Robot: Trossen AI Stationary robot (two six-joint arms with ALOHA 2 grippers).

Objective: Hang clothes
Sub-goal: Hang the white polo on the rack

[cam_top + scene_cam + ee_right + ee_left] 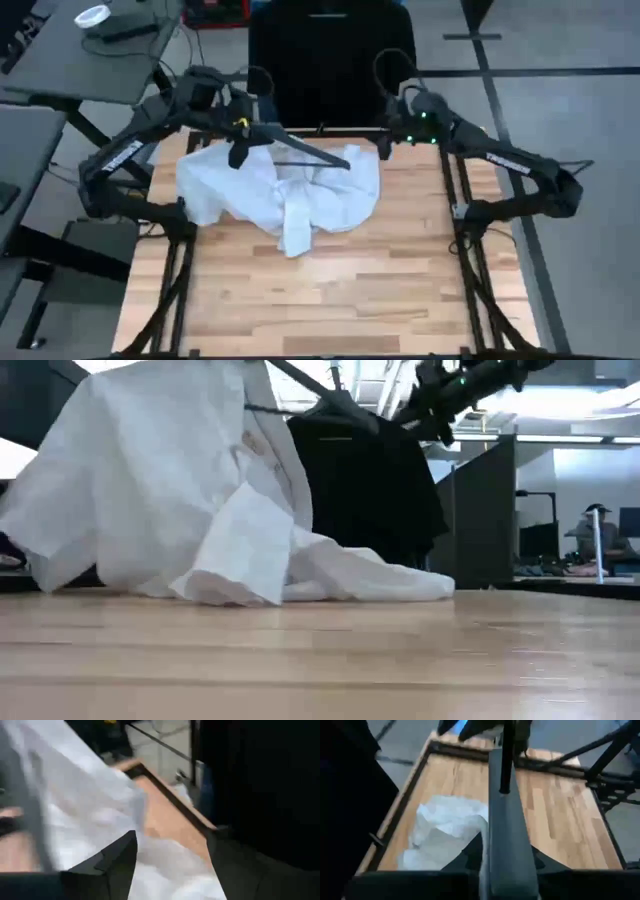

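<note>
One dark hanger (300,152), gripped by left claw (238,152), overlies white top (280,195); right claw (385,143) gapes.

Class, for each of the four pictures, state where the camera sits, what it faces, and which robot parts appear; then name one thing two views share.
High: overhead, looking down; both arms, left gripper holding the hanger over the white top, right gripper at the table's back edge.
Low: table height, looking across; one arm above.
Left wrist: on left arm, facing the table; own finger.
Right wrist: on right arm; own fingers, apart.
Shared: white top, high and low.
</note>
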